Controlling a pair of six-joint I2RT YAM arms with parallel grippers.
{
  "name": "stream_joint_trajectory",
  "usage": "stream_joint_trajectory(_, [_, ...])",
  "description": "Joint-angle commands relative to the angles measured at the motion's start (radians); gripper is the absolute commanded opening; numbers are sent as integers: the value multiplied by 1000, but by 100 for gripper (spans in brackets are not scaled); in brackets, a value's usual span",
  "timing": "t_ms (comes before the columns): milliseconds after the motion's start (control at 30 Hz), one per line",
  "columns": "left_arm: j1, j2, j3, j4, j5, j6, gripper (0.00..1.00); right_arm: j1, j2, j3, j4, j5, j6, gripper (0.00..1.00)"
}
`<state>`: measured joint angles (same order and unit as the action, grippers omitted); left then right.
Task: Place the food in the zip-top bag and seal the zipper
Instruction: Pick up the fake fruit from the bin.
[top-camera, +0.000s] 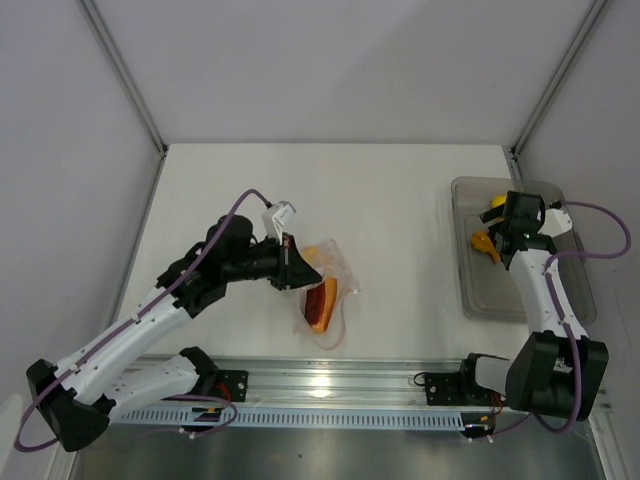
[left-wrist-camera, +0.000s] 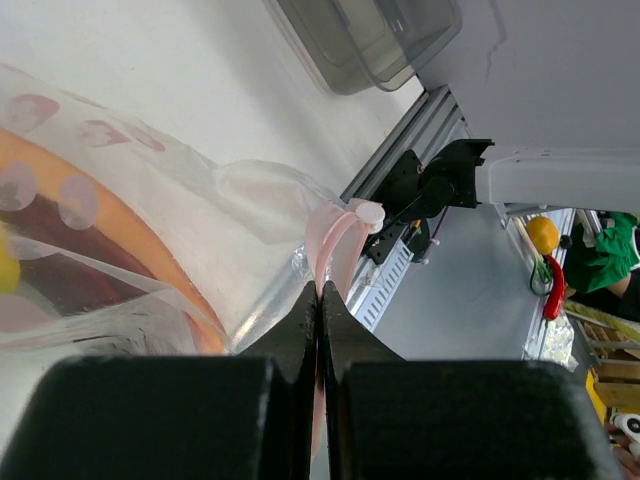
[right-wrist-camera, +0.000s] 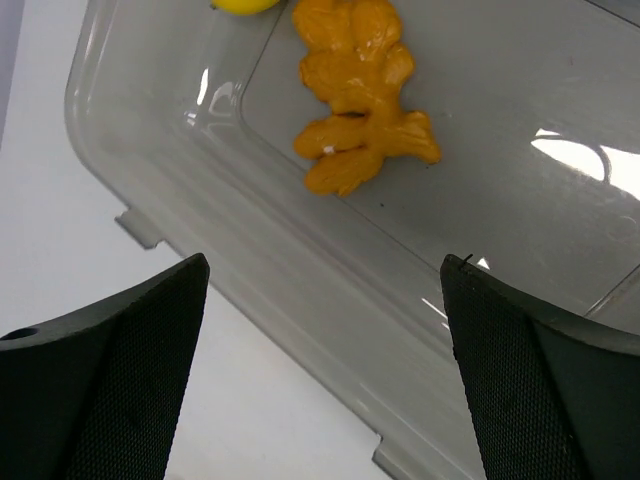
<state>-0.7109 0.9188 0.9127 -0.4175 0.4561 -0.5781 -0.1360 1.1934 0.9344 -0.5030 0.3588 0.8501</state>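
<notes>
The clear zip-top bag (top-camera: 335, 275) lies mid-table with an orange and reddish-brown piece of food (top-camera: 320, 303) inside it. My left gripper (top-camera: 296, 265) is shut on the bag's pink zipper strip (left-wrist-camera: 335, 240) at its mouth edge. In the left wrist view the bag (left-wrist-camera: 150, 200) and the piece inside (left-wrist-camera: 60, 270) lie left of the gripper (left-wrist-camera: 320, 295). My right gripper (right-wrist-camera: 325, 262) is open and empty above the left side of the grey tray (right-wrist-camera: 250, 250). An orange lumpy piece (right-wrist-camera: 360, 100) and a yellow piece (right-wrist-camera: 245, 4) lie in the tray.
The grey-clear tray (top-camera: 480, 295) stands at the right side of the table, under my right gripper (top-camera: 497, 232). A metal rail (top-camera: 330, 380) runs along the near edge. White walls close the back and sides.
</notes>
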Motion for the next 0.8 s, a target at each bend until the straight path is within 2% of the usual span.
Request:
stream_joint_trajectory(0, [4,40,12,80,26,24,1,-49,47,-19,106,3,86,97])
stream_joint_trajectory(100, [4,81,18,117,32,24,1,-106,106,-26,135,-33,128,97])
stream_joint_trajectory(233, [4,126,28,166,36,15,1,-151,205,0,237,-58,87,95])
stream_joint_trajectory(500, [5,209,51,215,46,-3,1,-186,561,202,320,-161,43,95])
stream_joint_trajectory(633, [5,244,72,212,39,11,1,-189,655,265,388,-172,49,95])
stream_joint_trajectory(767, [5,272,80,233,42,11,1,-188,670,267,446,-164,43,95])
